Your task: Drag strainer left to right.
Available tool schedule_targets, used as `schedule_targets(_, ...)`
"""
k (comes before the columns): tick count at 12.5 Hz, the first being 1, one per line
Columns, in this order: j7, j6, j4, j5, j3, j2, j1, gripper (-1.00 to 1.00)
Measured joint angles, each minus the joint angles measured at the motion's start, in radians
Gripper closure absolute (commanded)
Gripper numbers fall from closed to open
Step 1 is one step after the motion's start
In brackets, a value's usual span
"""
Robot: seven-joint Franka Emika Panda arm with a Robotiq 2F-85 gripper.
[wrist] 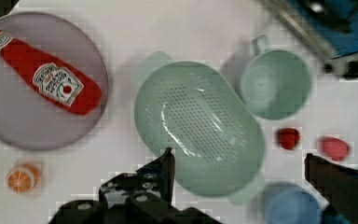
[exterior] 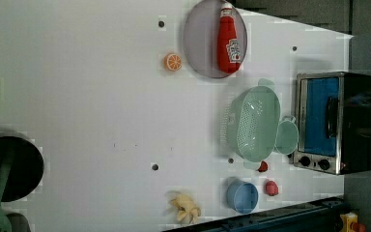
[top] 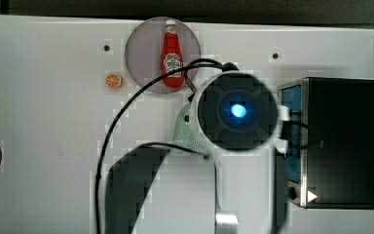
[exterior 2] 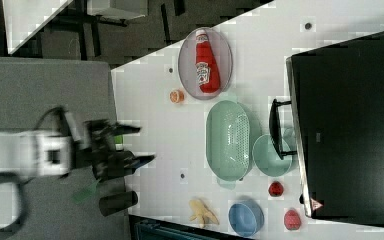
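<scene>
Gripper (wrist: 240,163) wide open and empty, poised above strainer (wrist: 199,127), fingers (wrist: 164,169) straddling its near rim.

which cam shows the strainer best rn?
Left view: the whole strainer is unobstructed, its holes visible. Right view also shows it whole, wrist view close but blurred. In the top view the arm covers all but a sliver.

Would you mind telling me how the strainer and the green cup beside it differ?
The strainer is oval and clearly larger; the cup is round and smaller. The strainer's floor is dotted with small holes; the cup's is solid. Both are pale mint green, open side up, on the white table.
</scene>
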Motion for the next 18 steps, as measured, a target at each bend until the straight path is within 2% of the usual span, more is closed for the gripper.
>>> schedule_targets(3, -0.082, -0.155, 0.130, 0.014, 0.017, -0.078, -0.004, -1.00)
schedule_targets(5, -0.120, -0.171, 0.168, 0.010, 0.017, -0.105, -0.009, -1.00)
schedule_targets(8, -0.129, -0.174, 0.161, 0.023, -0.003, -0.089, 0.001, -1.00)
schedule_targets(11, -0.130, -0.215, 0.143, -0.005, 0.026, -0.029, -0.038, -1.00)
schedule_targets(16, -0.153, -0.210, 0.091, 0.028, -0.023, 0.006, -0.020, -1.00)
schedule_targets(18, -0.154, -0.207, 0.099, -0.010, -0.034, 0.018, -0.022, -1.00)
